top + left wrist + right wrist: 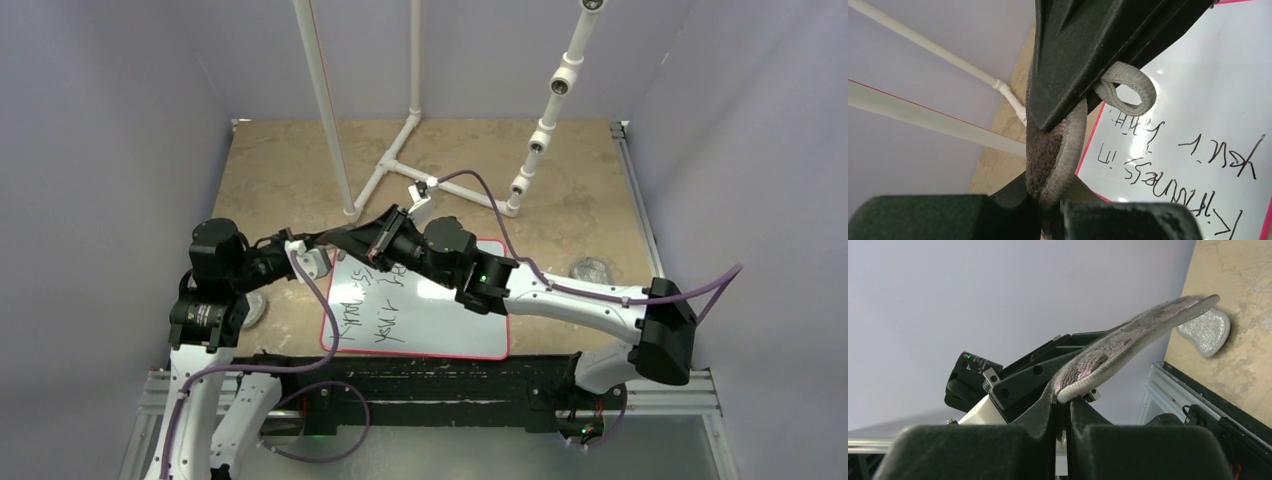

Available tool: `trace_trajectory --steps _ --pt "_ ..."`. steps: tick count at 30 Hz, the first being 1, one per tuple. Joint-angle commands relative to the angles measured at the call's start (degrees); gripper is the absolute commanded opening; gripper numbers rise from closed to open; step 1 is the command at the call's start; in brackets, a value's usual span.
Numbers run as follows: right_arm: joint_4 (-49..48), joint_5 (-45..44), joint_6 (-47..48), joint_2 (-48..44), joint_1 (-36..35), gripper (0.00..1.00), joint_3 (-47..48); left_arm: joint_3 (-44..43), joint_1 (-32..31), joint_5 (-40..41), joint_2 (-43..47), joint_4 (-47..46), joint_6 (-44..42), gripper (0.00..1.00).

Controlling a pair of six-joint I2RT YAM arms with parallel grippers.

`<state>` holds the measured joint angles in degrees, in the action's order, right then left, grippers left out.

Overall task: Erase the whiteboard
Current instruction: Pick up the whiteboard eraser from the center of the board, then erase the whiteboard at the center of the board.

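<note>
At overhead frame centre, left gripper (1050, 212), right gripper (1062, 412) both clamp fuzzy brown-grey cloth pad (1060, 145); opposing tug may drop it short of glossy red-bordered whiteboard (1208, 85).

From above: no view of the whiteboard's (450, 330) far edge beneath the right arm (570, 295), handwriting (375, 310) only partly readable. At left wrist: board cropped right and bottom, cloth's (1060, 150) lower end buried between fingers (948, 217).

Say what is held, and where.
A grey fabric pad, pinched at its edges in the jaws of both the left gripper and the right gripper.
</note>
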<state>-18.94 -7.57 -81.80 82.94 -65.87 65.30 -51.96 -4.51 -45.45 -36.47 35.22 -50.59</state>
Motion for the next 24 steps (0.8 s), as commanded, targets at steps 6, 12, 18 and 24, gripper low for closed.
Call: trace_trajectory --steps 6,12,18,24 --pt "24.3 -7.25 8.65 -9.41 2.7 0.0 3.2 0.48 0.29 5.33 -3.18 -0.29 10.1 0.5" --pt "57.93 -8.41 20.28 -14.41 7.4 0.0 6.86 -0.82 0.29 16.81 -12.64 2.25 19.5 0.66" --pt "77.59 0.92 34.62 -11.22 12.37 0.0 6.91 -0.48 0.26 25.24 -20.39 2.13 24.91 0.66" --pt "69.82 10.07 42.43 -3.91 14.89 0.0 3.71 0.65 0.31 32.27 -24.0 1.84 26.3 0.91"
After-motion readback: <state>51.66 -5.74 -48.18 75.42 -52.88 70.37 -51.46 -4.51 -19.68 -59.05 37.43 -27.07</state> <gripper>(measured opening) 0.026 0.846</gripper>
